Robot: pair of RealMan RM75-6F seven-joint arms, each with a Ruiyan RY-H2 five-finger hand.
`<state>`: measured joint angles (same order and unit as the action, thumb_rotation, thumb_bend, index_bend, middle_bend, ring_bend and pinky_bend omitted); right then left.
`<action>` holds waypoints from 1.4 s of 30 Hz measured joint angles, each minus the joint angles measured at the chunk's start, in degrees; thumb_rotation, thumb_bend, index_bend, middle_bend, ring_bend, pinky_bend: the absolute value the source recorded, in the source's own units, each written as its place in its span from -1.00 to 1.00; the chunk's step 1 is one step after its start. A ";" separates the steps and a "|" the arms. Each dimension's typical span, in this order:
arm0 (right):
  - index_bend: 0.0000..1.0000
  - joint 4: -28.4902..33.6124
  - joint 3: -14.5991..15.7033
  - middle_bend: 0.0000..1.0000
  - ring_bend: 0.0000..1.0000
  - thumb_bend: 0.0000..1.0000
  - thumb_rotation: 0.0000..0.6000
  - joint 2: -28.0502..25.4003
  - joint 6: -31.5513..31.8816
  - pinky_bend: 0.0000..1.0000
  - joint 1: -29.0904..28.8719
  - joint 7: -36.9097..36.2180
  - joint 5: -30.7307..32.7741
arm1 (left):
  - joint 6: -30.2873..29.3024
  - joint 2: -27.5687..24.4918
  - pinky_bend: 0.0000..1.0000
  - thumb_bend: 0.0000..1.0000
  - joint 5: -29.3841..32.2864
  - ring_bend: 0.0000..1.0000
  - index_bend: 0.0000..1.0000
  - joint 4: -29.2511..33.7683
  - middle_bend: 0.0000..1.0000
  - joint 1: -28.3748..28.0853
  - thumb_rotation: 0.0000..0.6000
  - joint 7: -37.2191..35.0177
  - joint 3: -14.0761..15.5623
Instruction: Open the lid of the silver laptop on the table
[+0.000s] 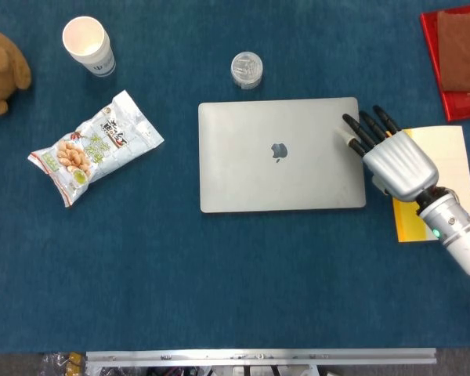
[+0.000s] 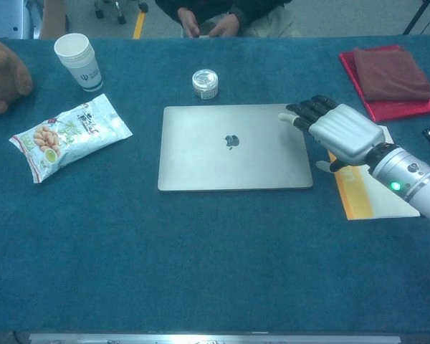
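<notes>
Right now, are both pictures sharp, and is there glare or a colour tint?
Head view: sharp, evenly lit, soft sheen on the silver laptop, no clear colour tint. Chest view: also sharp, bluish tint, a faint shadow beneath the right robot hand.
</notes>
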<state>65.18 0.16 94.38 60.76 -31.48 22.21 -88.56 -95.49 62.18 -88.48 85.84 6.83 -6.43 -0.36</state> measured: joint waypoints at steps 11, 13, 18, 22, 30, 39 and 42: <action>-1.00 -0.75 -0.31 -1.00 -1.00 -0.58 1.00 1.51 -0.12 -0.88 -0.47 1.10 0.02 | -0.36 -0.11 -0.96 -0.79 0.15 -1.00 -0.96 -0.78 -1.00 0.33 1.00 -1.22 0.07; -1.00 -0.90 -0.22 -1.00 -1.00 -0.55 1.00 1.63 -0.08 -0.88 -0.49 1.29 -0.10 | -0.37 -0.09 -0.96 -0.79 0.16 -1.00 -0.96 -0.89 -1.00 0.35 1.00 -1.34 0.08; -1.00 -1.40 -0.03 -1.00 -1.00 -0.49 1.00 1.97 0.07 -0.88 -0.52 1.33 -0.36 | -0.39 -0.03 -0.96 -0.79 0.18 -1.00 -0.96 -1.10 -1.00 0.35 1.00 -1.52 0.05; -1.00 -1.91 -0.07 -1.00 -1.00 -0.46 1.00 2.50 0.14 -0.88 -0.66 1.21 -0.51 | -0.32 0.02 -0.96 -0.79 0.21 -1.00 -0.96 -1.22 -1.00 0.31 1.00 -1.61 0.04; -1.00 -2.28 -0.43 -1.00 -1.00 -0.46 1.00 4.28 0.31 -0.88 -1.32 1.26 -0.91 | -0.50 -0.02 -0.96 -0.79 0.39 -1.00 -0.96 -1.45 -1.00 0.53 1.00 -2.02 0.03; -1.00 -2.59 -1.42 -1.00 -1.00 -0.46 1.00 6.84 -0.07 -0.88 -2.53 2.58 -0.85 | -0.85 -0.06 -0.96 -0.79 0.63 -1.00 -0.96 -1.96 -1.00 0.90 1.00 -2.85 0.01; -1.00 -2.87 -1.98 -1.00 -1.00 -0.46 1.00 7.77 -0.30 -0.88 -3.08 3.32 -0.61 | -0.87 -0.09 -0.96 -0.79 0.75 -1.00 -0.96 -2.12 -1.00 1.01 1.00 -3.24 0.01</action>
<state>62.31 -1.81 102.16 60.47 -34.56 25.53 -89.17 -96.36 62.09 -87.72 83.72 7.84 -9.67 -0.34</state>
